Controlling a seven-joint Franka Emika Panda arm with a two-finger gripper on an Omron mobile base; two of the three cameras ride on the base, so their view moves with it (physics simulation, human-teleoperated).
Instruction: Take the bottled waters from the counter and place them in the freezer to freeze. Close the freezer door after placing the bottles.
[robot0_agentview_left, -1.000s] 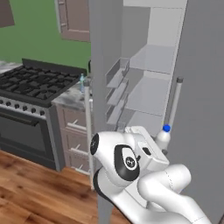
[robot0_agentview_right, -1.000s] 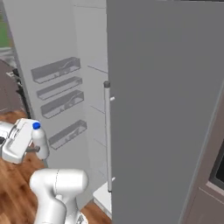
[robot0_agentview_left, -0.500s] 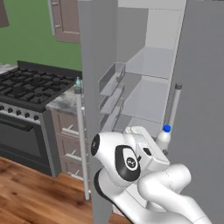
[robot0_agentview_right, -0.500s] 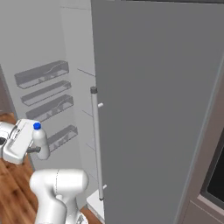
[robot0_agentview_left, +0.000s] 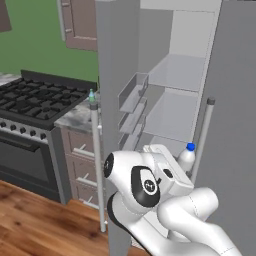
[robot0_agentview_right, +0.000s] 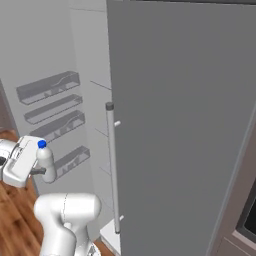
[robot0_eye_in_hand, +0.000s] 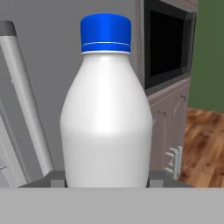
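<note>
The whole scene has slid sideways across both base views over the last second while the arm keeps its pose in them, so the base is driving, not the things moving: the stove (robot0_agentview_left: 40, 100) now sits slightly further left in the left base view and the plain right-hand door (robot0_agentview_right: 185, 125) fills more of the right one. The robot is squaring up to the open freezer (robot0_agentview_left: 175, 95), whose pale shelves face it, with the freezer door (robot0_agentview_left: 117, 115) swung wide and its inner bins (robot0_agentview_right: 50, 107) empty.

The pincer (robot0_agentview_right: 42, 170) is still pinching the white bottle (robot0_eye_in_hand: 106, 113) with the blue cap, held upright low on its body; the grip has not changed. The bottle stands just in front of the right-hand door's bar handle (robot0_agentview_left: 202, 135), near the freezer opening but not yet inside it.

The teal bottle (robot0_agentview_left: 92, 95) with the green cap is still on the desk (robot0_agentview_left: 75, 116) beside the stove, partly hidden by the door's edge.

So the task looks under halfway: first bottle carried, not placed; second untouched; door open. The next move likely calls for reaching left into a shelf, clear of the handle
</note>
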